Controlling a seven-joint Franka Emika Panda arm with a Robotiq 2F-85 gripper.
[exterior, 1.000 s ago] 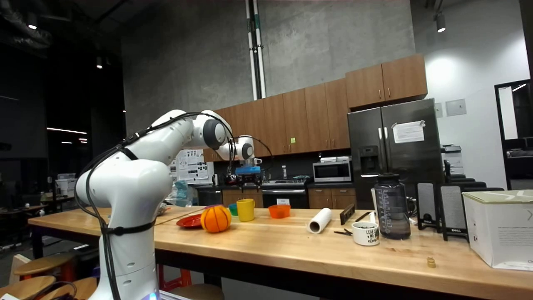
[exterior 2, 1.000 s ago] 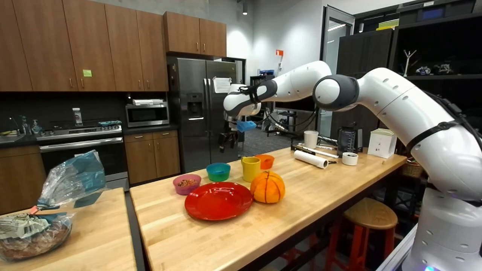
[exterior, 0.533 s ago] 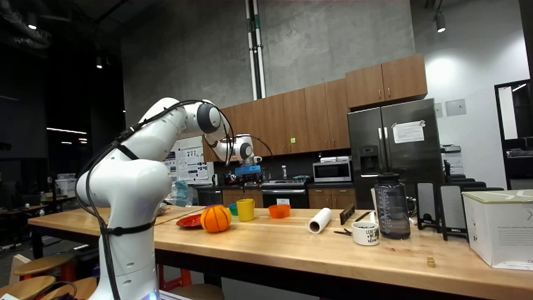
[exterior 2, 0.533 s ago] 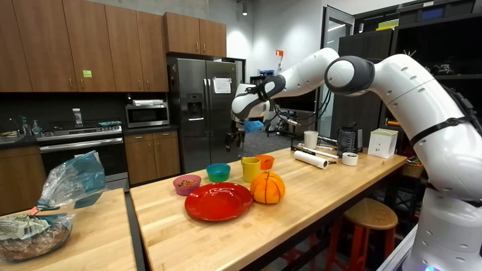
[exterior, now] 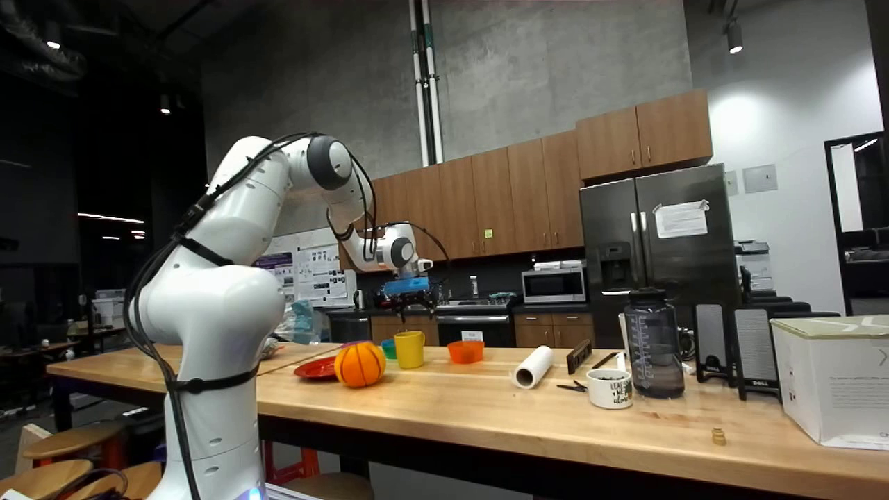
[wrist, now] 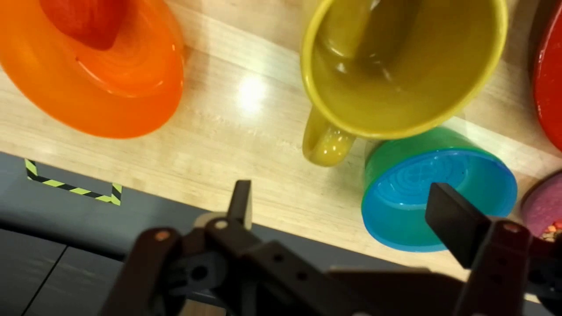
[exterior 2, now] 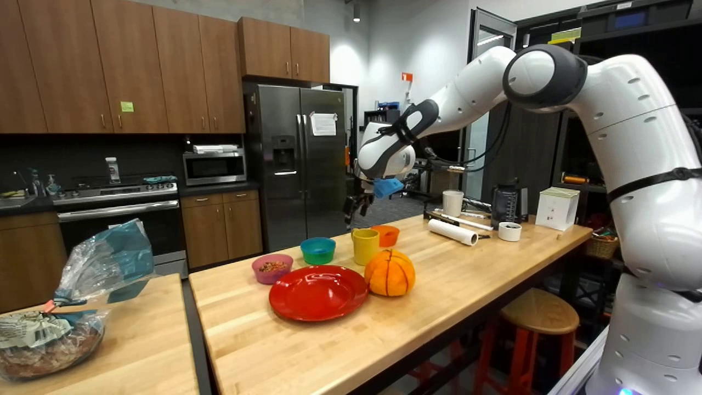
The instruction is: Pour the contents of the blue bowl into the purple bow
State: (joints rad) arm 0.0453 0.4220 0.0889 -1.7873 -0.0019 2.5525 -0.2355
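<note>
Blue-and-green round bowl (wrist: pixel 408 188), 1, on pale wooden table (exterior 2: pixel 247 329), between 1 yellow handled mug (exterior 2: pixel 366 248) and 1 round purple bowl (exterior 2: pixel 267 278) with mixed bits (exterior 2: pixel 273 266). 1 black 2-finger gripper (wrist: pixel 340 188), fingers (wrist: pixel 456 224) wide apart, hangs higher up. Also 1 round red plate (exterior 2: pixel 318 296), 1 orange bowl (wrist: pixel 131 115) holding 1 red item (wrist: pixel 92 22).
</note>
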